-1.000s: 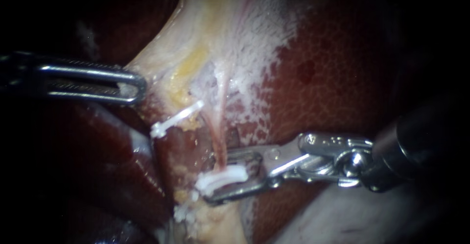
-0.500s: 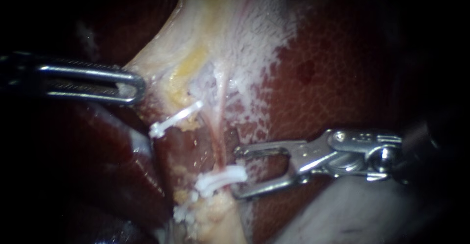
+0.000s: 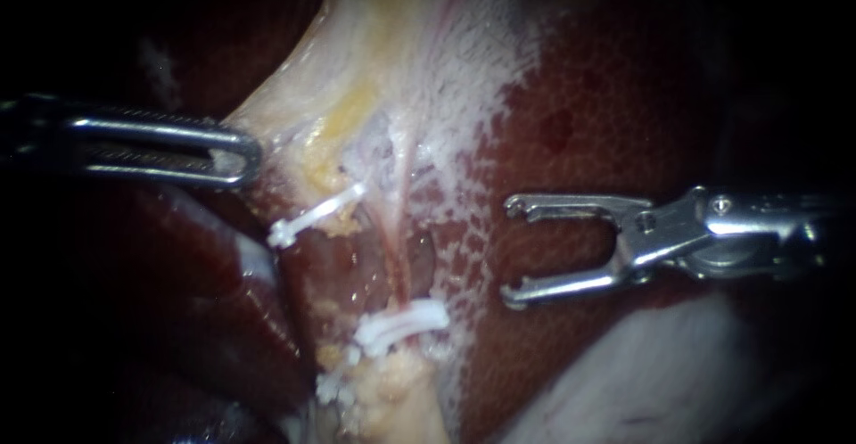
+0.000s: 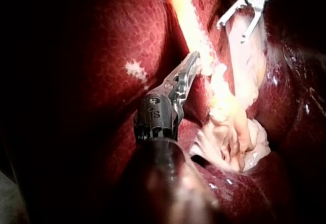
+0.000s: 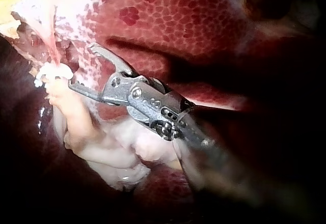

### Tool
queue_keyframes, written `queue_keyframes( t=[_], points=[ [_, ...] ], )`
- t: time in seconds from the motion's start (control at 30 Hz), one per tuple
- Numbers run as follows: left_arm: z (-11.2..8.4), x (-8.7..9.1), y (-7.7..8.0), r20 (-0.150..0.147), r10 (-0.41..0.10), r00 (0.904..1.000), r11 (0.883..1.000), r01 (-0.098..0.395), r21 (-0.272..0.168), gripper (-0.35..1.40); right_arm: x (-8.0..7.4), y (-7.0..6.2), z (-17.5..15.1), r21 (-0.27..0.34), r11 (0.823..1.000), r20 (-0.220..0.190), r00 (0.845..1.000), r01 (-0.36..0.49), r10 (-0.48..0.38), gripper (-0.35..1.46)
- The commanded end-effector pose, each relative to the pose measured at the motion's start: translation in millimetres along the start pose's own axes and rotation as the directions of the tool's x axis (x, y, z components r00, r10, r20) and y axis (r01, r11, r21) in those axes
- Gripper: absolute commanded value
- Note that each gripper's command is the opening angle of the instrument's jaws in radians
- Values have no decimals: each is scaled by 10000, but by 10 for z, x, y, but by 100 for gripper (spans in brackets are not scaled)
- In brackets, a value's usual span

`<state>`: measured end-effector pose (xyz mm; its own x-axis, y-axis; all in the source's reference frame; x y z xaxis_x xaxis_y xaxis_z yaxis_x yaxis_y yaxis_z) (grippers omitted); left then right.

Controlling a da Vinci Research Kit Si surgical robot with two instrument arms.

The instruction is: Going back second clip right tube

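clearance, we judge, is why our slim silver right instrument (image 3: 513, 250) sits with jaws wide and empty just beside the white plastic clips (image 3: 403, 324) on the thin pink right tube (image 3: 399, 257), while our left instrument (image 3: 241, 154) clamps pale yellowish tissue (image 3: 374, 52) for tension.

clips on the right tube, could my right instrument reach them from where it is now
Probably yes. The right instrument, jaws open and empty, points toward the clips with only bare liver between them; the left instrument grips pale tissue well clear.
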<state>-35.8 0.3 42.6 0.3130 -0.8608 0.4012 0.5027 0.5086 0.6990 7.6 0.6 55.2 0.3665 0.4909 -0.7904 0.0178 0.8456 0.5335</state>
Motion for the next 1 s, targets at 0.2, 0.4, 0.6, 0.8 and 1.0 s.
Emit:
queue_keyframes(
  t=[0.2,0.4,0.6,0.8,1.0],
  points=[
    [7,4,13,20,21,10000,10000,-21,-51,-35,1,-6,-1,50,9998,-1,9999,169,-169,60],
    [25,16,35,-5,104,9999,9999,-105,-111,-35,0,-7,-3,122,9993,-2,9994,358,-358,60],
    [46,26,47,-98,117,9999,9996,-119,-241,-35,-2,-7,-4,135,9990,-3,9991,427,-427,60],
    [68,33,46,-250,102,9996,9997,-107,-217,-35,-3,-8,-7,150,9987,-5,9988,492,-492,60],
    [83,39,44,-386,139,9992,9998,-146,-169,-35,-3,-8,-8,153,9984,-7,9985,552,-552,60]
  ],
)
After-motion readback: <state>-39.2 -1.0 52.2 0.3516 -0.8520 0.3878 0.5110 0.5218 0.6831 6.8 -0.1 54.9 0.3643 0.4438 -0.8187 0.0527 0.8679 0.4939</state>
